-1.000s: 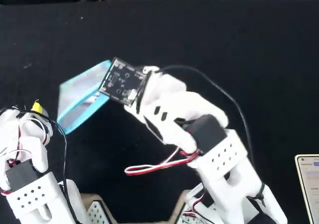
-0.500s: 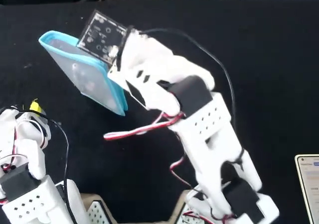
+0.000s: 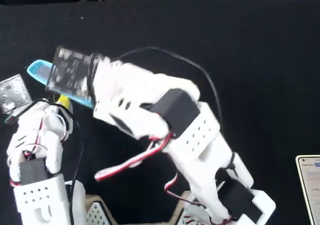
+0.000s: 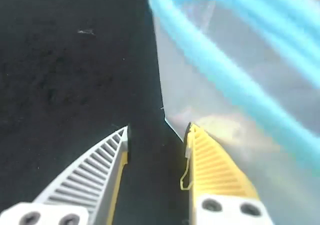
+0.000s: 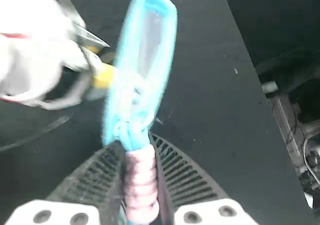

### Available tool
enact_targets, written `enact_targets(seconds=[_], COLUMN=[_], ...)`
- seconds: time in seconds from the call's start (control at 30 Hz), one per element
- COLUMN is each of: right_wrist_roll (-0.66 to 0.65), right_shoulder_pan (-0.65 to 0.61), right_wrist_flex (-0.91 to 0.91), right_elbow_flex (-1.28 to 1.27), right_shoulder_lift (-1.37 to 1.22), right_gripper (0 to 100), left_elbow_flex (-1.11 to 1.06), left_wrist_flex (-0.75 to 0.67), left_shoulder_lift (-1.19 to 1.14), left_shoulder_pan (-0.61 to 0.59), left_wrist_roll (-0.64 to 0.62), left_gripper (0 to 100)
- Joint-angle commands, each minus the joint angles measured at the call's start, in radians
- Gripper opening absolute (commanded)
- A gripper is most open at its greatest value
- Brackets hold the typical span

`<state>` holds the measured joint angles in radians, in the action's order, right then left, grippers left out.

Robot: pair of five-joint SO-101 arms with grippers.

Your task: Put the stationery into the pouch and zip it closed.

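From above, my right arm holds the pouch up off the table, close to my left arm. The wrist camera board covers the grip and most of the pouch, so I cannot make out the zip or any stationery here.

At my left wrist, my left claw is spread with nothing between its fingers. Its yellow finger sits just against the pouch's clear wall. Closing from here, I judge I'd nip air or plastic rather than the zip pull, which I can't find. A pale blur inside may be stationery.

At my right wrist, my right claw pinches the pouch by one narrow end, with a pink ribbed thing between the fingers that I can't identify. Held by so little, the pouch could twist or slip out if the other claw tugs.
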<state>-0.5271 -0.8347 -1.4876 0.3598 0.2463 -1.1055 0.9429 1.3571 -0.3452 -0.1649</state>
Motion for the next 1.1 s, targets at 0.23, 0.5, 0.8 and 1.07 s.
enact_targets(seconds=[0.23,0.5,0.8,1.07], right_wrist_roll=[0.000,0.000,0.000,0.000], right_shoulder_pan=[-0.020,-0.018,-0.028,-0.020], right_wrist_flex=[0.002,0.041,0.037,0.043], right_elbow_flex=[0.065,0.065,0.071,0.071], right_shoulder_lift=[-0.008,-0.013,-0.013,-0.013], right_gripper=[1.1,1.1,1.1,1.1], left_elbow_flex=[0.041,0.077,-0.079,-0.148], left_wrist_flex=[-0.117,-0.133,-0.295,-0.264], left_shoulder_lift=[0.009,0.011,0.124,0.285], left_shoulder_pan=[-0.005,-0.074,0.031,0.016], left_wrist_roll=[0.000,-0.212,-0.253,-0.253], left_gripper=[20,27,30,30])
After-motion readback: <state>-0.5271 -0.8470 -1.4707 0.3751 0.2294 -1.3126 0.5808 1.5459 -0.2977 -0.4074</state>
